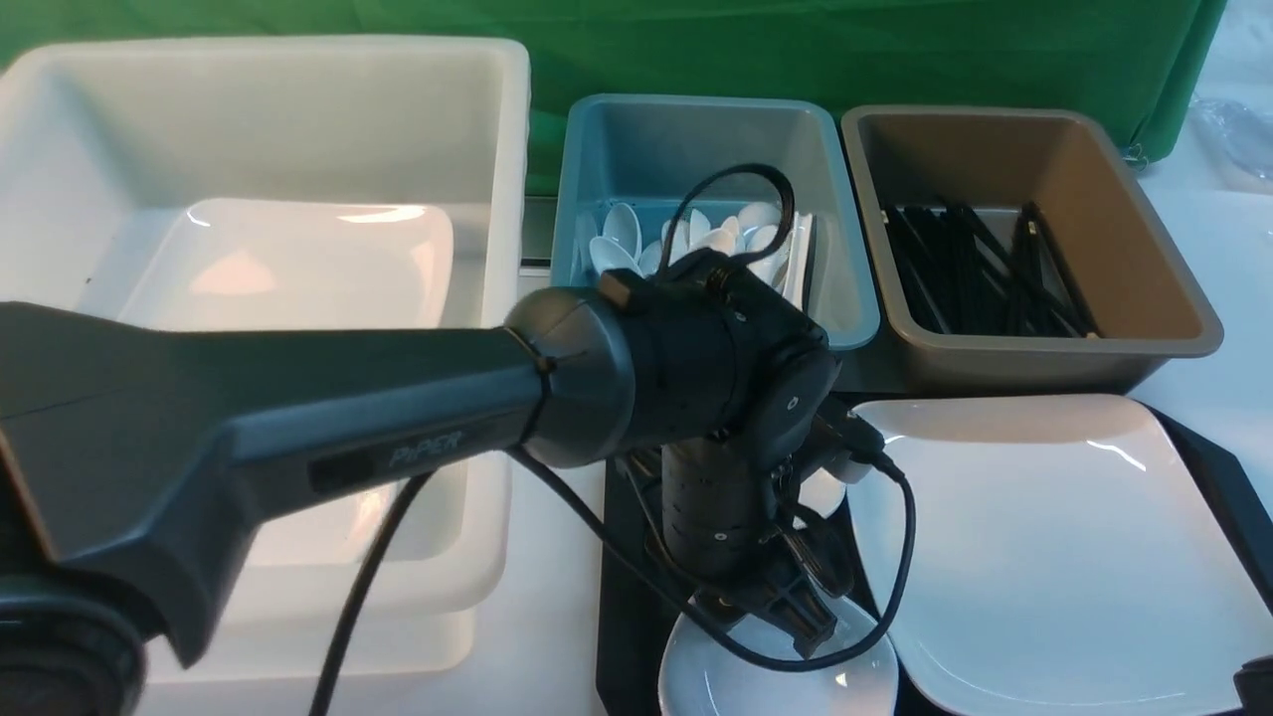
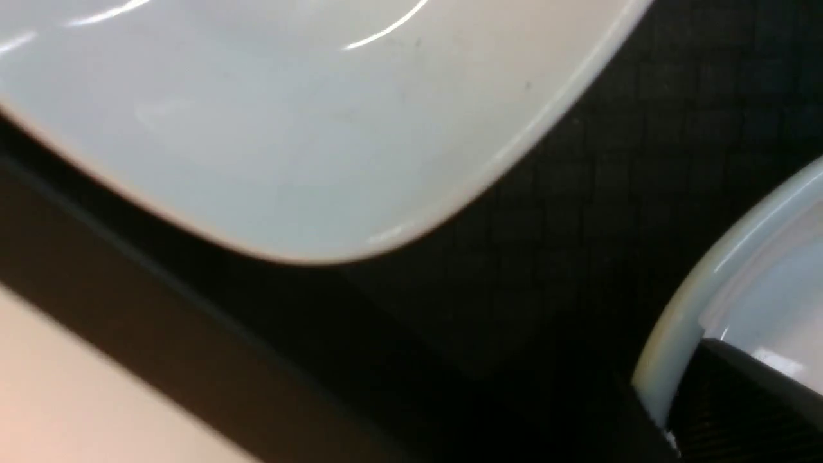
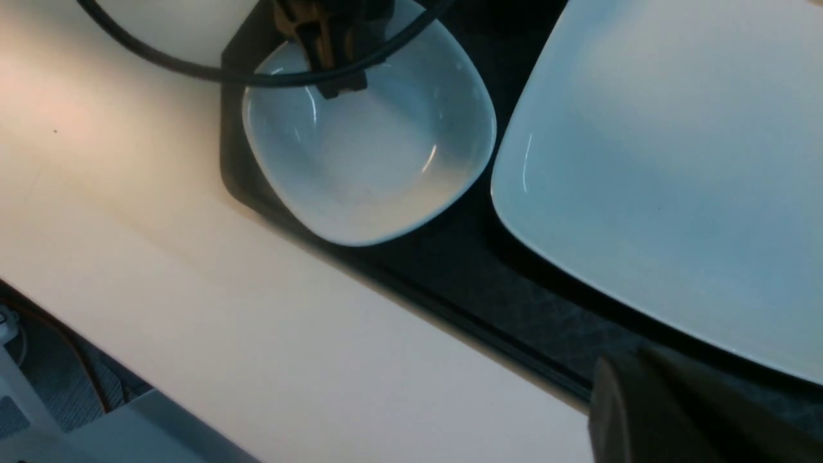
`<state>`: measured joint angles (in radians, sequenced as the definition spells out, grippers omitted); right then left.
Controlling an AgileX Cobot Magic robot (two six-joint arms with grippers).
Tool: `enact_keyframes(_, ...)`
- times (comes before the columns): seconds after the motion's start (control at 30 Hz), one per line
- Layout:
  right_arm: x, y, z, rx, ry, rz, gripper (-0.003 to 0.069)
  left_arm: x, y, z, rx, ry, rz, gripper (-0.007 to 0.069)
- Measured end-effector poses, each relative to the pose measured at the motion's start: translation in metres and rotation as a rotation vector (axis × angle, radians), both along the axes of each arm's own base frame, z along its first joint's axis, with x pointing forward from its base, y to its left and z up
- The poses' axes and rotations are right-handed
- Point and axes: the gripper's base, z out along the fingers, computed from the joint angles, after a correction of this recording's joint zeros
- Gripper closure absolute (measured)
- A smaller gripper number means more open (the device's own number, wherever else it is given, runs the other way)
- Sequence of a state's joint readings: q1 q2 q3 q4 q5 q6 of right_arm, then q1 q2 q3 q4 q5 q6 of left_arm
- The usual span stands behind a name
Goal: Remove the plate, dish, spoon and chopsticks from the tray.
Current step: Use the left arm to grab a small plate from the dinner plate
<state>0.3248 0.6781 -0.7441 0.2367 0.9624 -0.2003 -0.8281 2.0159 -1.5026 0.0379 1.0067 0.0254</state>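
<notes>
- White table (image 1: 547, 646), with a green cloth (image 1: 895, 50) hung behind it.
- Left gripper (image 1: 796, 612): pointing down at the far rim of the dish (image 1: 756, 686). In the left wrist view one finger (image 2: 746, 399) lies against the inner wall, just under the rim. The other finger is out of sight, so I cannot tell if the rim is pinched.
- The dish is small, white and round-cornered. It sits in the near-left corner of the tray (image 1: 622, 646).
- The plate (image 1: 1054, 547) lies flat on the right part of the tray. It is near the dish but apart from it, with a strip of textured black showing between them.
- Right gripper (image 1: 1255, 686): only a dark tip shows, at the tray's near-right corner by the plate's edge. Jaws together.
- Blue tub (image 1: 696, 139): just beyond the tray's far edge, holding a heap of white spoons (image 1: 617, 244).
- Brown tub (image 1: 995, 159): also beyond the far edge, to the right of the blue one, holding black chopsticks (image 1: 975, 268).
- White tub (image 1: 477, 149): large, on the table left of the tray, with a second plate (image 1: 298, 259) lying in it.
- The left arm reaches over from above the white tub to the tray and hides the tray's far-left part.
</notes>
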Motion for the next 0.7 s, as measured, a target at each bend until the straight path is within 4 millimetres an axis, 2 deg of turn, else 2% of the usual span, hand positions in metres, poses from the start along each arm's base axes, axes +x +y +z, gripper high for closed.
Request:
enact_keyframes(0.03,0.000,0.000,0.000,0.000,0.000,0.001,0.0635,-0.001,0.002,0.010,-0.014,-0.013,0.000,0.0532)
enact_keyframes(0.07,0.000,0.000,0.000,0.001,0.000,0.001,0.0635,-0.002,0.002,0.011,-0.016,-0.015,0.000,0.0536)
enact_keyframes(0.23,-0.003,0.007,0.002,0.033,-0.021,0.106,0.0635,-0.006,0.008,0.043,-0.058,-0.077,-0.008,0.0601)
enact_keyframes(0.4,-0.005,0.016,0.007,0.094,-0.063,0.221,0.0634,-0.011,0.013,0.065,-0.097,-0.115,-0.008,0.0606)
enact_keyframes(0.7,-0.003,0.019,0.014,0.137,-0.122,0.229,0.0631,-0.014,0.016,0.101,-0.165,-0.168,-0.004,0.0606)
